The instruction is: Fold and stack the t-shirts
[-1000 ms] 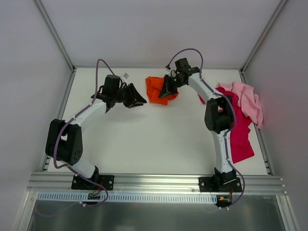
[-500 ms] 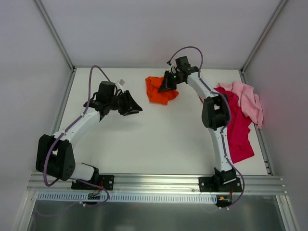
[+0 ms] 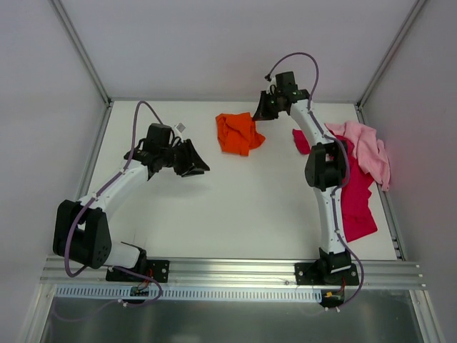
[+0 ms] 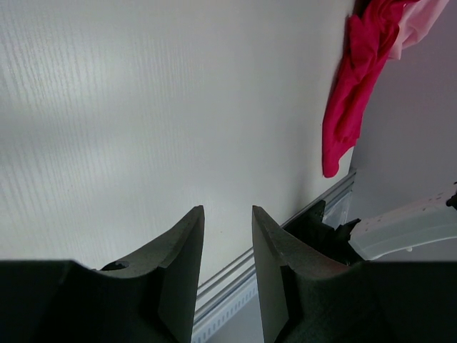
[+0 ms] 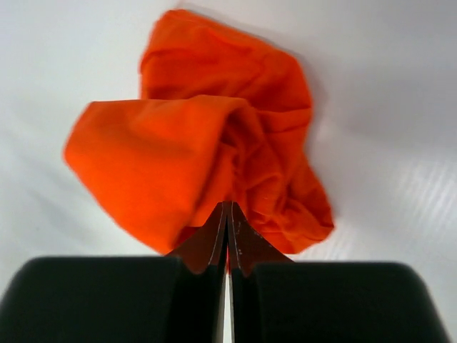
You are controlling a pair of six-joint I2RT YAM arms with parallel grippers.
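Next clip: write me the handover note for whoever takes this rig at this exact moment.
Left gripper: partly open, empty, held over the table.
Right gripper: shut, empty, moving above the crumpled orange t-shirt at the table's far middle.
Pink t-shirt: bunched, lying partly over the magenta-red t-shirt at the right edge.
Done: nothing folded or stacked.
Left: flatten and fold all three, then stack them.

A white table lies between plain pale walls, with grey metal posts rising at the far corners. A slotted metal rail runs along its near edge.
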